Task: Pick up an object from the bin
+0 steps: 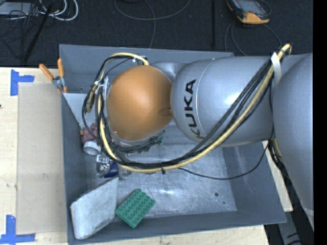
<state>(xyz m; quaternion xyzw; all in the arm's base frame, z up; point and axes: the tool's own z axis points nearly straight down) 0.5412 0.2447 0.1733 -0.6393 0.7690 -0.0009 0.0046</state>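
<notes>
Orange wrist cover [138, 103] hangs beyond the green studded brick [135, 207]; white cloth [94, 208] just left of the brick; grip width cannot be told.

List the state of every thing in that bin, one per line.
Green studded plate: lying flat, studs up, beside the pad.
Grey-white pad: lying in the bin's front left corner.
Heap of small things: against the left wall, partly hidden under the arm's orange cover.
</notes>
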